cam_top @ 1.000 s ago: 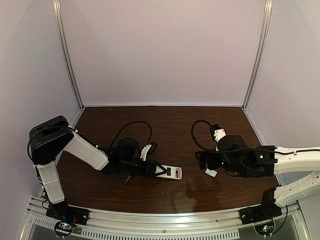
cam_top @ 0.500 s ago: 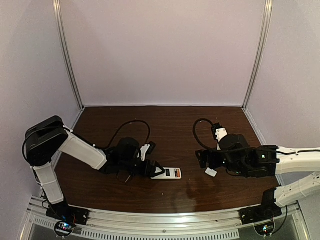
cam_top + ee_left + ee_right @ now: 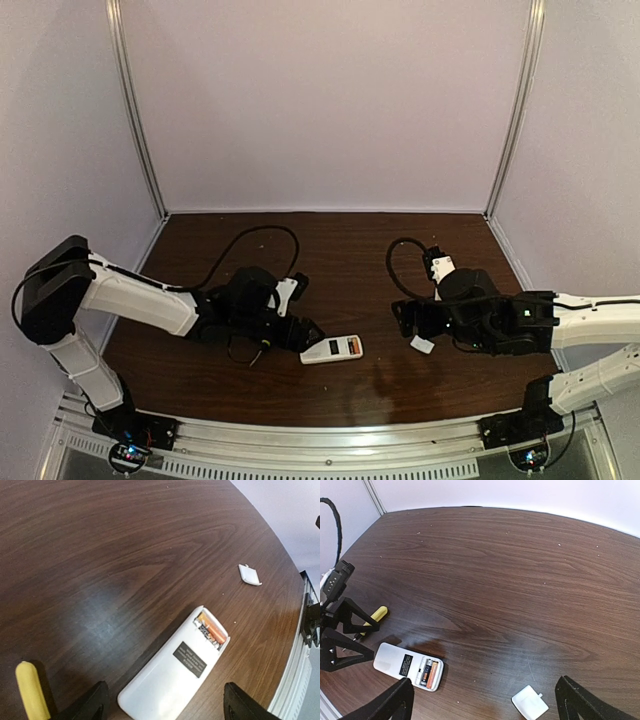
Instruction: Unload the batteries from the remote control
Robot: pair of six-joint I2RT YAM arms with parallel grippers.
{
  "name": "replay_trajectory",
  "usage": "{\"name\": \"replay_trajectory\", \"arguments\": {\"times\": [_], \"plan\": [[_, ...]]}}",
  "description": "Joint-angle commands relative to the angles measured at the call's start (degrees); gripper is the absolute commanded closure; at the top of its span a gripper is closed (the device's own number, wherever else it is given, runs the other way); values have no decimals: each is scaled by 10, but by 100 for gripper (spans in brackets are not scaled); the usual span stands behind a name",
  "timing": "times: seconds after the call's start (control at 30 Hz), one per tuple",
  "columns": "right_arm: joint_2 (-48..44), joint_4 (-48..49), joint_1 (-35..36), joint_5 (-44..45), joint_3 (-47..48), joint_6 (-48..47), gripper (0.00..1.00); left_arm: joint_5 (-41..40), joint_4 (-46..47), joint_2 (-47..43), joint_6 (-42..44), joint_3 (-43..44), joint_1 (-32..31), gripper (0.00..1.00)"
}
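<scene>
- The remote control [image 3: 332, 348] lies back-up on the dark wood-grain worktop [image 3: 350, 250]. It sits close to the near edge, about midway between left and right, with its long axis roughly along that edge.
- It is a smooth white plastic bar with its bay open at the end toward the right edge. Inside, the batteries [image 3: 212, 628] sit side by side: slim cylinders, one orange-copper, one dark.
- The left gripper [image 3: 306, 333] is the nearer one, just beside the remote's closed left end, with its jaws spread wide.
- The right gripper [image 3: 404, 318], also spread, hangs well apart from the remote, near a small white chip [image 3: 422, 345].
</scene>
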Motion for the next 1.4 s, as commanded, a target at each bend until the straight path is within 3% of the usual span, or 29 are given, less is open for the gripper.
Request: {"name": "replay_trajectory", "arguments": {"times": [0.0, 0.3, 0.53, 1.07, 1.37], "plan": [[-12, -14, 3, 2, 3, 4, 0, -76, -93, -49, 55, 21, -4, 19], [-18, -18, 4, -4, 3, 8, 0, -158, -212, -111, 82, 23, -5, 21], [-17, -19, 4, -6, 4, 6, 0, -178, -271, -89, 69, 39, -8, 31], [25, 12, 5, -29, 32, -22, 0, -176, -314, -134, 29, -21, -28, 41], [51, 26, 6, -43, 49, -39, 0, -169, -315, -125, 11, -47, -29, 55]]}}
